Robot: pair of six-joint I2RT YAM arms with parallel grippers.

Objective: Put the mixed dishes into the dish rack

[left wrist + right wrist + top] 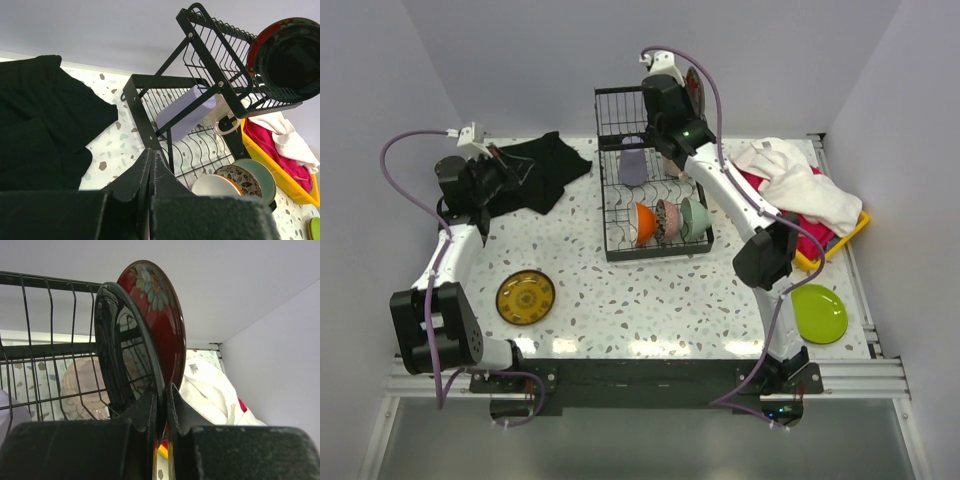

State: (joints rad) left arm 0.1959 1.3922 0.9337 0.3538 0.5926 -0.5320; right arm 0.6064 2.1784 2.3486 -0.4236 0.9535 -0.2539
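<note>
My right gripper (161,392) is shut on the rim of a glossy black plate in front of a red floral one, held on edge at the raised basket of the black wire dish rack (650,256). The same plate (695,88) shows at the rack's top right. On the lower grid stand an orange bowl (645,223), a patterned bowl (667,220) and a pale green bowl (694,217). A lavender mug (185,112) and a pinkish mug (220,119) lie behind them. My left gripper (150,155) is shut and empty, left of the rack.
A black cloth (540,165) lies under the left gripper. A dark plate with a yellow centre (526,297) sits at front left, a lime green plate (819,312) at front right. A yellow tray (838,243) of white and pink cloths stands right of the rack.
</note>
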